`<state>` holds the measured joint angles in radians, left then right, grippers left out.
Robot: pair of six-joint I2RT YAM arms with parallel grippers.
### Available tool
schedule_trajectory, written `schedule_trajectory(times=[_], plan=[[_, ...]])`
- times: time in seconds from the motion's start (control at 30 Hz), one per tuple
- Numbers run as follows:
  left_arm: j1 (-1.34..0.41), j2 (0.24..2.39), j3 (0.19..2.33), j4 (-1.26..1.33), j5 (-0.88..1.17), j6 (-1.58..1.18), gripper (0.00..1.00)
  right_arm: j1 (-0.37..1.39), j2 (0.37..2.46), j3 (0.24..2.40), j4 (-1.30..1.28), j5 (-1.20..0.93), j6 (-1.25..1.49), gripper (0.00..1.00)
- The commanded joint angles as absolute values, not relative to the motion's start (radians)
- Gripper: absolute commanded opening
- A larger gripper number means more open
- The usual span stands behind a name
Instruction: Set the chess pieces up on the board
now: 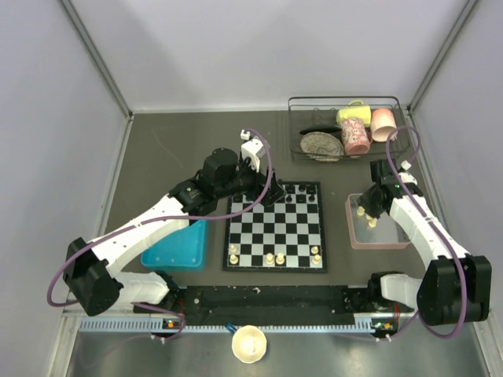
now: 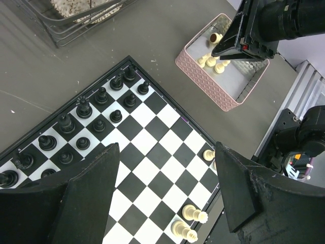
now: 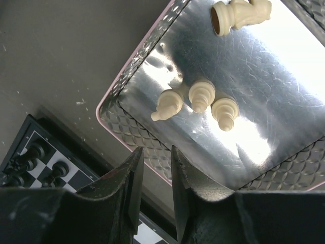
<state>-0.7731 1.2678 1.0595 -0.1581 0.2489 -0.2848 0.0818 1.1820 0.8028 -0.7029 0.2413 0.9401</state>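
Note:
The board [image 1: 277,226] lies mid-table, black pieces [image 2: 84,108] along its far rows. A few cream chess pieces [image 1: 269,258] stand on its near row; two show upright in the left wrist view [image 2: 194,214]. My left gripper [image 1: 267,196] hovers over the board's far left part, open wide and empty [image 2: 167,173]. My right gripper [image 1: 368,206] hangs over the far-left part of the pink tray [image 3: 133,91], its jaws a narrow gap apart with nothing between them [image 3: 156,157]. Three cream pieces [image 3: 200,96] cluster on the tray's shiny floor and another [image 3: 238,14] lies on its side farther in.
A blue tray [image 1: 177,250] sits left of the board. A wire rack [image 1: 346,106] at the back right holds cups and a plate. A cream cup [image 1: 250,343] stands at the near edge. Grey walls close in both sides.

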Motion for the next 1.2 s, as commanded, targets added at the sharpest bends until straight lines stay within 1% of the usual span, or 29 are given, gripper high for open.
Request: schedule_trajectory(times=[0.0, 0.27, 0.57, 0.6, 0.93, 1.0, 1.17], plan=[[-0.775, 1.269, 1.069, -0.109, 0.244, -0.271, 0.80, 0.063, 1.173, 0.798, -0.693, 0.241, 1.008, 0.28], [-0.775, 1.266, 1.066, -0.107, 0.238, -0.265, 0.80, 0.054, 1.184, 0.795, -0.693, 0.226, 1.042, 0.28], [-0.775, 1.273, 1.066, -0.106, 0.238, -0.264, 0.81, 0.049, 1.184, 0.779, -0.695, 0.221, 1.045, 0.36], [-0.776, 1.273, 1.068, -0.103, 0.238, -0.262, 0.81, 0.046, 1.186, 0.779, -0.696, 0.219, 1.043, 0.39], [-0.775, 1.273, 1.062, -0.103, 0.233, -0.259, 0.81, 0.021, 1.206, 0.787, -0.695, 0.219, 1.022, 0.42], [-0.776, 1.273, 1.058, -0.103, 0.232, -0.259, 0.81, 0.015, 1.207, 0.787, -0.693, 0.221, 1.020, 0.45], [-0.776, 1.272, 1.057, -0.103, 0.225, -0.255, 0.81, 0.008, 1.221, 0.787, -0.683, 0.224, 1.016, 0.45]])
